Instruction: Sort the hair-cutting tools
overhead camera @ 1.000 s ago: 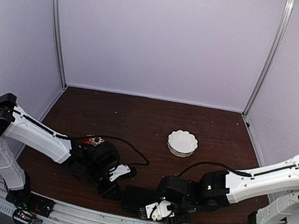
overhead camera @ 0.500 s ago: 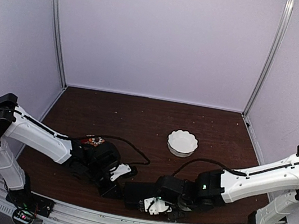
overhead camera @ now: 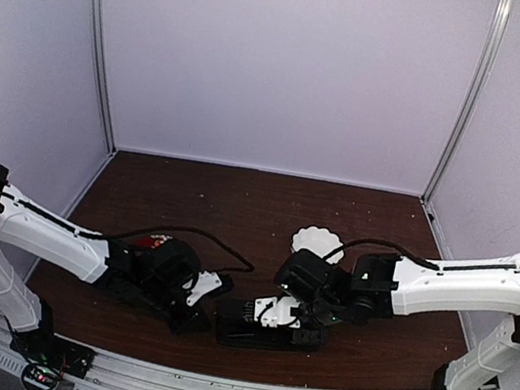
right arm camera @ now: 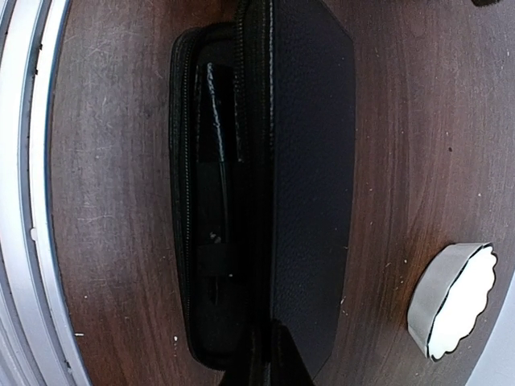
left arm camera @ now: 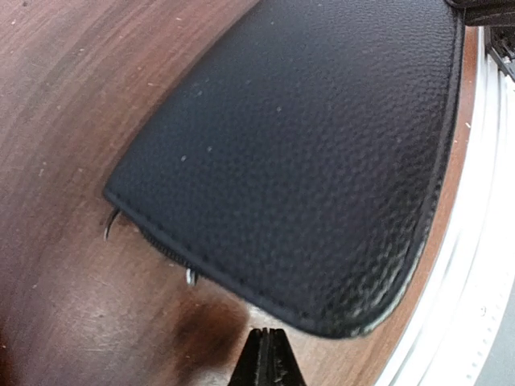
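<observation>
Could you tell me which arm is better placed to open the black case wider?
Right. The right pincer appears to hold the case's raised lid edge; the left pincer is shut, off the case.

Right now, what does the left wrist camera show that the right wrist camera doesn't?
Only the left wrist view shows the small metal zipper pulls at a closed corner of the flat black textured zip case. Only the right wrist view shows that case parted along its zip, with a dark interior, and the white scalloped dish. Both show the case, the brown wooden table and the silver metal rail.
</observation>
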You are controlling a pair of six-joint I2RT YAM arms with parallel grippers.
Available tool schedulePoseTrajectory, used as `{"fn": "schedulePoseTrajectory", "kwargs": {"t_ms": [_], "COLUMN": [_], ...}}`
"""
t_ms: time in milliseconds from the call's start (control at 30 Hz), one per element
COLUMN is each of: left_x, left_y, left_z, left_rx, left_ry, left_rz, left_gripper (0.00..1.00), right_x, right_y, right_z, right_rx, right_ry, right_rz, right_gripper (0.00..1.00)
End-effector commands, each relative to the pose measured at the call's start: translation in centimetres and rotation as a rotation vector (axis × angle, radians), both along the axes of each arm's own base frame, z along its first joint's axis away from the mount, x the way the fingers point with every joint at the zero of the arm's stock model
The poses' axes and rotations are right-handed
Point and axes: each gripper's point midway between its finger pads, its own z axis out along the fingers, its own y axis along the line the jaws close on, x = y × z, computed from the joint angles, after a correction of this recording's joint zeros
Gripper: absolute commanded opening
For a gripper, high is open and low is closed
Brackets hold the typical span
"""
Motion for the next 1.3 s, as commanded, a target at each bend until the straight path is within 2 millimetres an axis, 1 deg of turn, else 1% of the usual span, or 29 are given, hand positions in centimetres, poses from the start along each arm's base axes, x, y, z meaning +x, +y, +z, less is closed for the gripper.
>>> {"fn": "schedulePoseTrajectory", "kwargs": {"t_ms": [0,133,167,233,300,367,533,667,1033,1167,1200,1267], "left_x": [1.9,2.5,2.8,3.3,3.7,3.7,4.3,4.2,5.1,5.1,5.1,5.5], "left_y": [-0.7,0.2,0.7,1.2,1.1,0.6,0.2,-0.6,-3.3,-4.4,-4.5,-3.8], "left_z": [1.4,1.3,1.2,1.1,1.0,0.8,-0.2,-0.3,0.7,1.0,1.0,0.7], "left_rx": [-0.028,0.006,0.015,0.011,-0.01,-0.031,-0.005,-0.021,-0.076,-0.1,-0.098,-0.059], "left_ry": [-0.074,-0.084,-0.091,-0.097,-0.073,-0.043,-0.022,-0.009,-0.02,-0.008,-0.003,-0.012], "left_rz": [0.028,0.076,0.102,0.137,0.164,0.174,0.186,0.16,0.117,0.089,0.085,0.114], "left_gripper": [0.0,0.0,0.02,0.14,0.17,0.15,0.0,0.0,0.0,0.0,0.0,0.0], "right_x": [-0.3,-0.5,-0.5,-0.4,-0.3,-0.3,-0.2,-0.2,-0.3,-0.2,-0.2,-0.2], "right_y": [0.0,-0.1,-0.1,0.0,0.2,0.2,0.3,0.3,0.6,0.7,0.7,0.6], "right_z": [0.7,0.5,0.5,0.5,0.6,0.7,0.9,0.8,0.8,1.0,1.0,0.8], "right_rx": [0.016,0.011,0.011,0.01,0.016,0.017,0.022,0.021,0.027,0.034,0.035,0.029], "right_ry": [0.034,0.04,0.04,0.04,0.039,0.037,0.036,0.039,0.051,0.05,0.049,0.048], "right_rz": [-0.001,0.006,0.009,0.01,0.007,0.006,0.001,0.0,0.004,0.002,0.0,-0.002], "right_gripper": [0.0,0.0,0.0,0.0,0.0,0.0,0.0,0.0,0.0,0.0,0.0,0.0]}}
